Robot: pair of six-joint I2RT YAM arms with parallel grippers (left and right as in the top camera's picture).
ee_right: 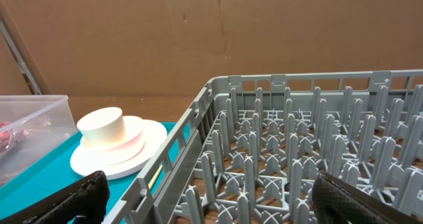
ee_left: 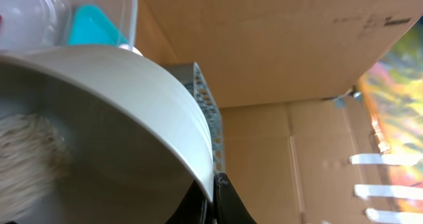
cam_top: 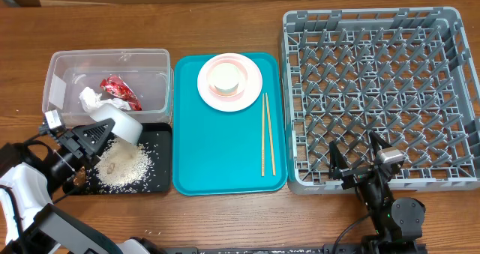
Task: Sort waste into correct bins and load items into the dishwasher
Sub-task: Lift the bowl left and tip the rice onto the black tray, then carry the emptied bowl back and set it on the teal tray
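My left gripper [cam_top: 103, 136] is shut on the rim of a white bowl [cam_top: 120, 124], which is tilted over the black tray [cam_top: 159, 138]. White rice with brown bits [cam_top: 124, 166] lies piled on that tray. In the left wrist view the bowl [ee_left: 132, 112] fills the lower left of the frame, its rim pinched between the fingers [ee_left: 225, 201]. The clear tub [cam_top: 109, 63] holds a red wrapper [cam_top: 120, 91] and a white tissue [cam_top: 91, 99]. A pink plate [cam_top: 247, 89] carrying a white cup [cam_top: 227, 76] and the chopsticks [cam_top: 267, 134] lie on the teal tray. My right gripper [cam_top: 360, 168] is open over the grey dish rack's [cam_top: 382, 97] front edge.
The teal tray [cam_top: 217, 156] lies between the bins and the rack. A few rice grains [cam_top: 154, 233] lie on the table in front of the black tray. The right wrist view shows the rack pegs [ee_right: 297, 151] between its open fingers [ee_right: 66, 201], plate [ee_right: 149, 141] to the left.
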